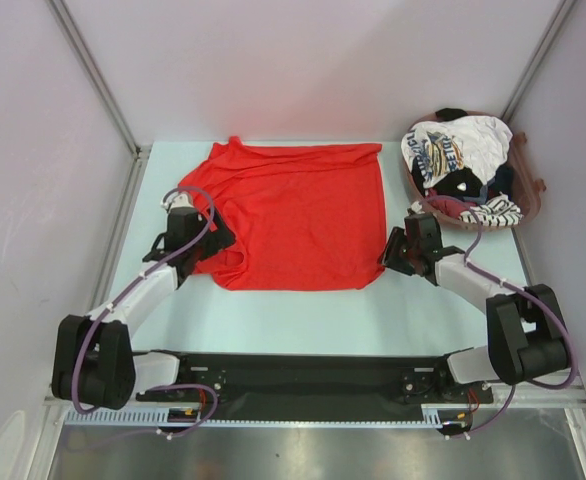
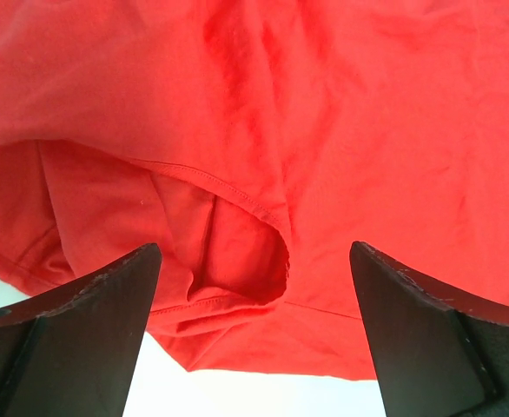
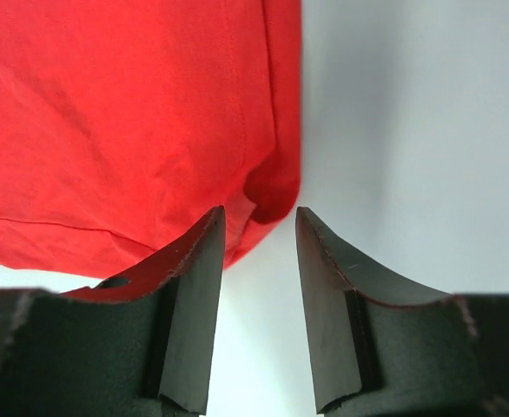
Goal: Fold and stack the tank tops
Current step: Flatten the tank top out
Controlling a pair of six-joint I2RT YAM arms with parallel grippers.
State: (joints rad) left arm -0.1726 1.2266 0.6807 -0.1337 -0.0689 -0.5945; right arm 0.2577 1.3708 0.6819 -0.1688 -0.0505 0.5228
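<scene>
We find one large plain bright red cloth tank top (image 1: 298, 215) spread nearly flat at the middle of the pale blue-green tabletop (image 1: 303, 315). Its strap end faces the left arm and its straight hem faces the right arm. The far left corner is slightly bunched.

Left jaws: they stand wide apart at the left edge of the garment in the overhead view. The left wrist view shows the two black fingers (image 2: 81, 330) far apart, low over the red cloth (image 2: 324, 130). A stitched, curved armhole edge lies in the wide gap between them. We see no cloth clamped; these jaws hold nothing.

Right jaws: they sit at the near right corner of the garment. In the right wrist view the black fingers (image 3: 194, 287) stand partly open with a narrow gap, through which bare tabletop (image 3: 411, 130) shows. The red corner (image 3: 267, 195) lies just ahead of the fingertips, meeting the tip of the left-hand finger in that view. We see nothing gripped between them.

At the far right of the tabletop stands a reddish-brown basket (image 1: 531, 190). It holds a heap of further tank tops: a white one with blue-yellow print (image 1: 453, 150) on top, a black-and-white striped one (image 1: 488, 212) at the near rim, and a dark one (image 1: 453, 185) between. The heap is close beside the red garment.
</scene>
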